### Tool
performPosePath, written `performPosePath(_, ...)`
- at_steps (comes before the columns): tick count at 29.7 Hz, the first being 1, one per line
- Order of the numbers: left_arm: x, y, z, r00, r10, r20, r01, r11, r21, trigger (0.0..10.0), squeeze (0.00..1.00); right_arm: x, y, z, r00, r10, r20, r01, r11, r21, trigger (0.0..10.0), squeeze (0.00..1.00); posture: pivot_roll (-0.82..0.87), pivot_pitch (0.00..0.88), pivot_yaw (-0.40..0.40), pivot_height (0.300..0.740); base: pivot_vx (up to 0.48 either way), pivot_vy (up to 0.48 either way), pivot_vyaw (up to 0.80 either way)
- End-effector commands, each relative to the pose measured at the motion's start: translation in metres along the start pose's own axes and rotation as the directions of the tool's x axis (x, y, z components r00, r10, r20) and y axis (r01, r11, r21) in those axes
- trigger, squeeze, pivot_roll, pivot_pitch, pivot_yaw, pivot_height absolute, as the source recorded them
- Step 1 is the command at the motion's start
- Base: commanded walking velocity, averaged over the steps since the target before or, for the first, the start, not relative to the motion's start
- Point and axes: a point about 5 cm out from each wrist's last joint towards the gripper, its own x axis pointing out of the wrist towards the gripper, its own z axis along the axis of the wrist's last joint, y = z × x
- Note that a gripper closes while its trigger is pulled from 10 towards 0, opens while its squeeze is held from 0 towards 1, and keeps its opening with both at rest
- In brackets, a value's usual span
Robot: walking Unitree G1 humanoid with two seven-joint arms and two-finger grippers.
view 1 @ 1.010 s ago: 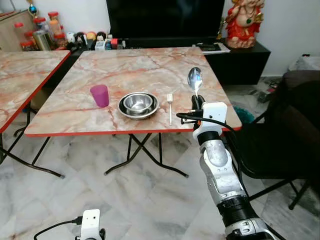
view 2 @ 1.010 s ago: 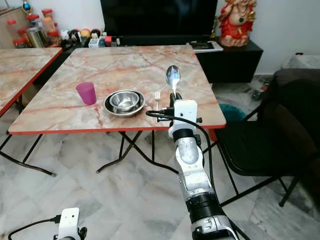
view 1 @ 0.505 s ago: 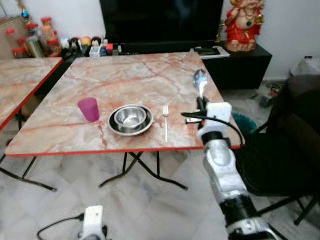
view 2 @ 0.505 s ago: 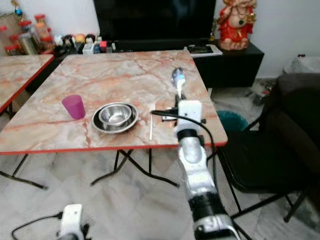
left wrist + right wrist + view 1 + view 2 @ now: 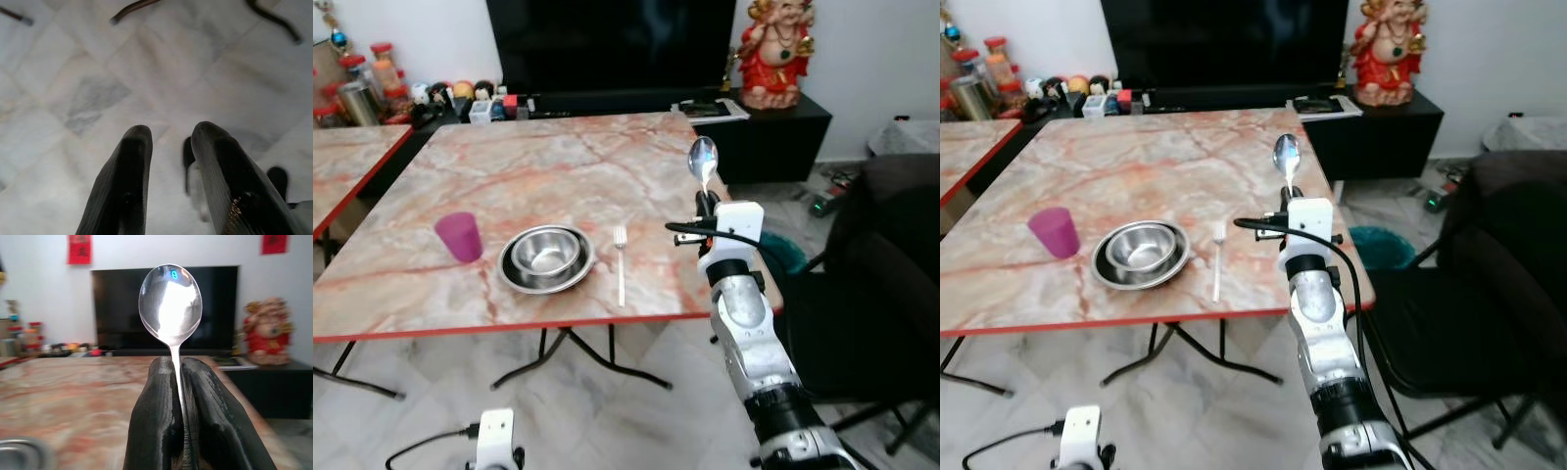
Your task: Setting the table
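From the left eye view you see the marble-topped table with its red edge running across in front of you. On it a purple cup stands toward your left, a steel bowl sits nested in a steel plate just beside the cup, and a fork lies flat just right of the plate, tines pointing away from you. Your right gripper is raised at the table's right edge, and it holds a spoon upright, bowl end up, above the tabletop near the corner. Behind the table you have a dark television on a low black cabinet and a red and gold statue at its right end. A second marble table stands off to your left, and a dark chair is on your right.

The right eye view gives you the same layout: the spoon stands well right of the fork, apart from it. Your left arm hangs low near the floor.

In the left wrist view your left gripper points down at the pale marble floor, its two black fingers held slightly apart with nothing between them.

In the right wrist view your right gripper's fingers are pressed together on the spoon's handle, pinching it so that the shiny bowl rises straight above the fingertips, with the television behind it.
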Motion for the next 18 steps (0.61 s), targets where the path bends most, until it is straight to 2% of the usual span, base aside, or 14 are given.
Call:
performPosePath(1,0.001,-0.005,0.005,1.000,-0.011,0.007,0.011,1.000,-0.004,10.0,0.00,0.001,-0.008,0.001,1.000,-0.023,-0.001,0.023,1.000,-0.010,10.0,0.00,-0.05,0.000,0.024,0.740,0.352,0.000,0.00)
performPosePath(18,0.000,-0.003,0.001,1.000,-0.010,0.000,0.010,1.000,0.002,10.0,0.00,-0.012,-0.003,-0.023,0.991,-0.050,-0.127,0.056,0.998,0.041,10.0,0.00,-0.05,0.000,0.028,0.740,0.330,0.000,0.00)
